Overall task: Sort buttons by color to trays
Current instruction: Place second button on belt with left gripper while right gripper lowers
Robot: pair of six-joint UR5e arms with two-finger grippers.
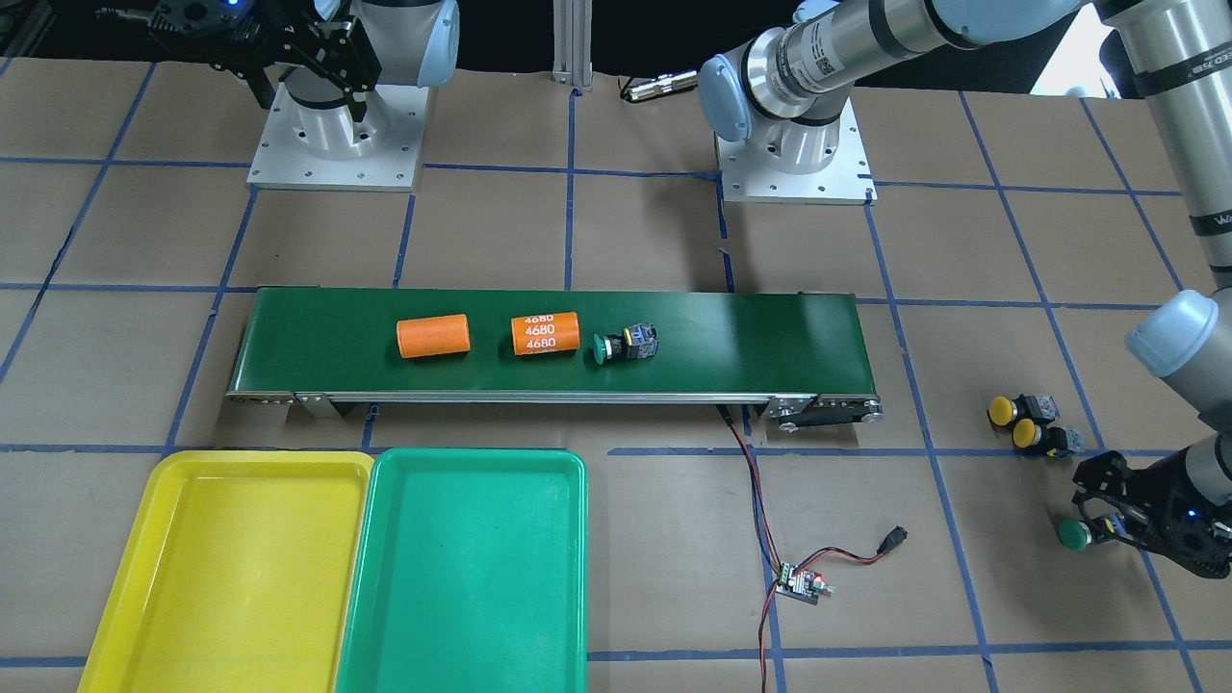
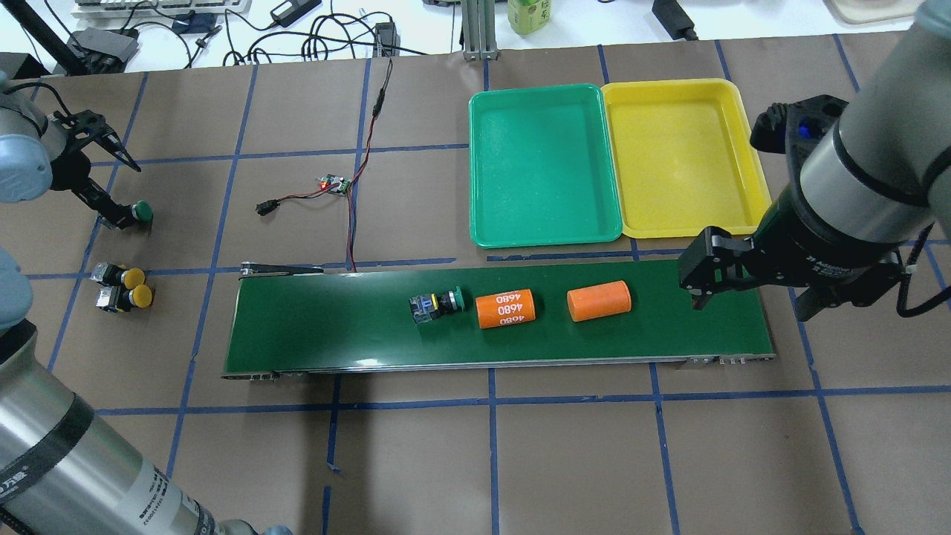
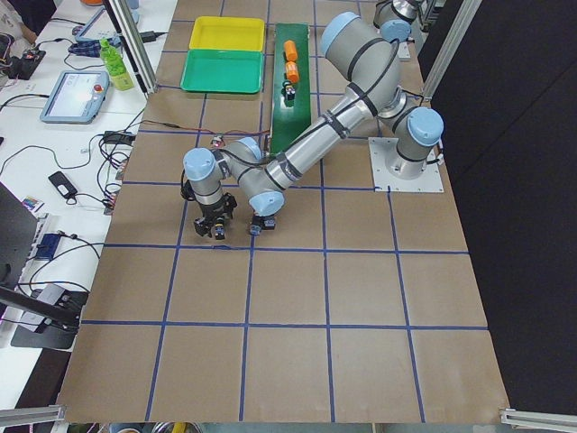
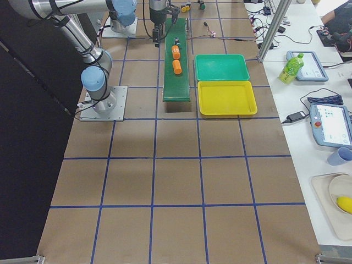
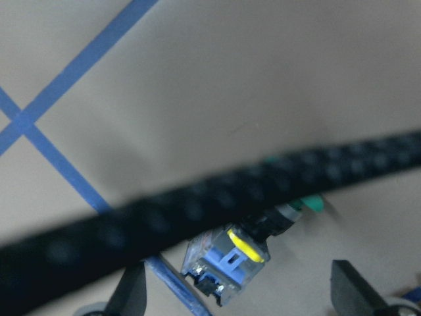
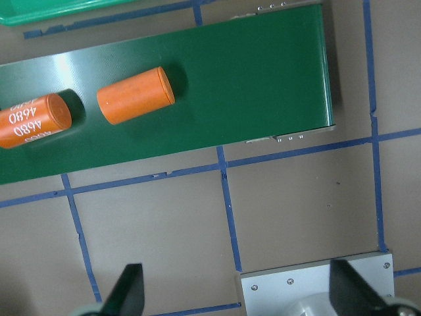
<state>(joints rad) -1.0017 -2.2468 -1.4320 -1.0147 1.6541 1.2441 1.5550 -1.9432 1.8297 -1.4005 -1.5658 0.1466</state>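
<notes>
Left gripper (image 2: 128,195) jaws wide, straddling green button (image 2: 140,213) on table; two yellow buttons (image 2: 134,278) nearby; other green button (image 2: 438,305) on belt (image 2: 334,327) beside 4680 cylinder (image 2: 505,308); teal tray (image 2: 542,163) and yellow tray (image 2: 683,163) side by side; right gripper (image 2: 750,306) released above belt end

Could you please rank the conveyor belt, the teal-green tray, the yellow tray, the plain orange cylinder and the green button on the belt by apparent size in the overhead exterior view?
1. conveyor belt
2. teal-green tray and yellow tray, which look about alike
3. plain orange cylinder
4. green button on the belt
</notes>
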